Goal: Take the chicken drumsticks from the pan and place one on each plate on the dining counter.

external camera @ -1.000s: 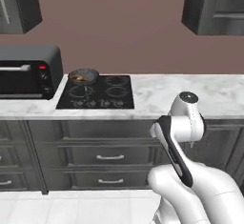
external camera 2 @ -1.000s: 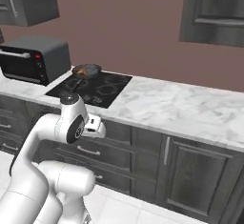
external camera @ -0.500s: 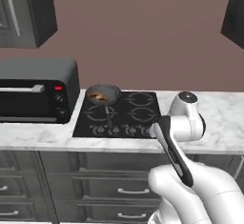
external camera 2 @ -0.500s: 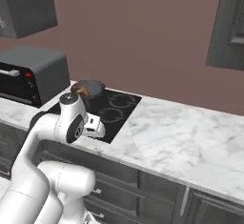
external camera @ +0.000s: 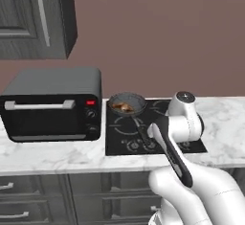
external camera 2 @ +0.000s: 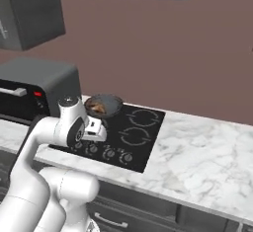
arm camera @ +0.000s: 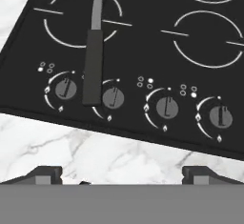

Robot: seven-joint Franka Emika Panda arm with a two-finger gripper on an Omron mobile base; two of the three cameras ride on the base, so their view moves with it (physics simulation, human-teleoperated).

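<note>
In the left base view, the pan (external camera: 127, 105) sits on the rear left burner of the black cooktop (external camera: 154, 133) with the chicken drumsticks (external camera: 124, 107) inside it, its long handle (external camera: 141, 132) pointing toward the front edge, and the black toaster oven (external camera: 53, 104) stands just beside the cooktop on the marble tabletop (external camera: 52, 154). In the right base view, the pan (external camera 2: 104, 105) with the drumsticks (external camera 2: 98, 108) lies just behind the white arm's wrist, between the toaster oven (external camera 2: 37, 89) and the cooktop's (external camera 2: 131, 137) other burners. In the hand view, the end effector (arm camera: 122, 174) hangs with its 2 fingertips (arm camera: 44, 174) spread wide apart and holding nothing above the marble strip in front of the cooktop (arm camera: 143, 51), where the pan handle (arm camera: 94, 56) ends among 4 knobs (arm camera: 166, 107).
</note>
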